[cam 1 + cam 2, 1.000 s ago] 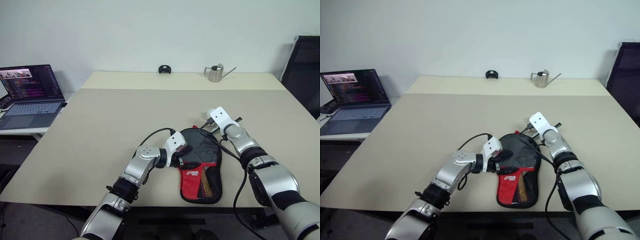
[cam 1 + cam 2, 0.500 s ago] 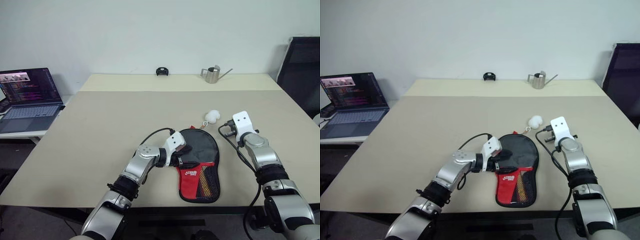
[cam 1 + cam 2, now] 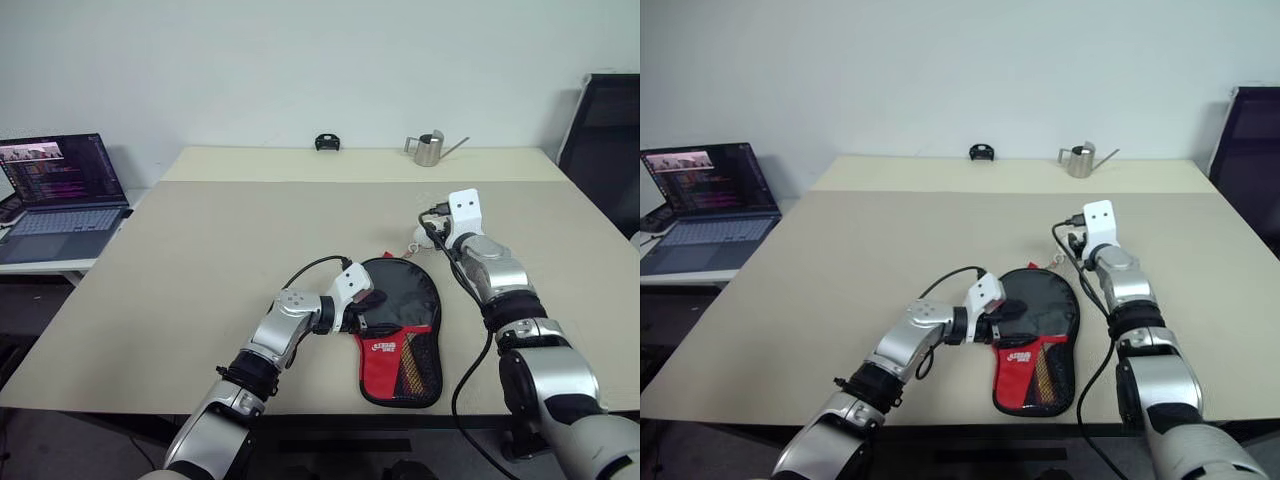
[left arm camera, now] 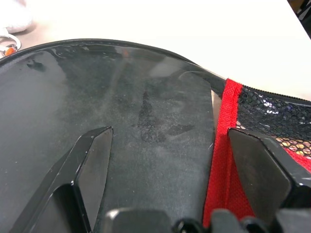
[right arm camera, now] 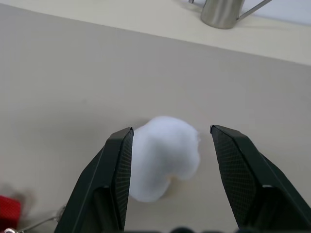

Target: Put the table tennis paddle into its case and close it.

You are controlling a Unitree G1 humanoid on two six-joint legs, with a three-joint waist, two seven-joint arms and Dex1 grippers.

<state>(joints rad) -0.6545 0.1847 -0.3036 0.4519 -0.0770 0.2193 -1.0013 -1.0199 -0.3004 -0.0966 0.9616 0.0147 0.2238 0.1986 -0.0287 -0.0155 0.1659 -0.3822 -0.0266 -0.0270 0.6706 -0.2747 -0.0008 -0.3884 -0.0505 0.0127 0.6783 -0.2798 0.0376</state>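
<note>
The case (image 3: pixel 401 333) lies flat near the table's front edge, its round black end pointing away from me and its red and mesh end toward me. The table tennis paddle is hidden. My left gripper (image 4: pixel 170 160) rests on the case's left side, open, with its fingers (image 4: pixel 92 167) spread wide over the glossy black face. My right gripper (image 5: pixel 170 141) hovers open just beyond the case's far right corner, one finger on each side of a white fluffy pompom (image 5: pixel 163 155). The pompom lies on the table, with a thin chain leading back toward the case.
An open laptop (image 3: pixel 62 185) sits on a side table at the left. A metal watering can (image 3: pixel 430 148) and a small black object (image 3: pixel 326 142) stand at the table's far edge. A black chair (image 3: pixel 605 130) is at the right.
My right gripper was shut at the case's far end. It swung out to the right, came back over the white pompom and opened. The left gripper stayed put on the case.
</note>
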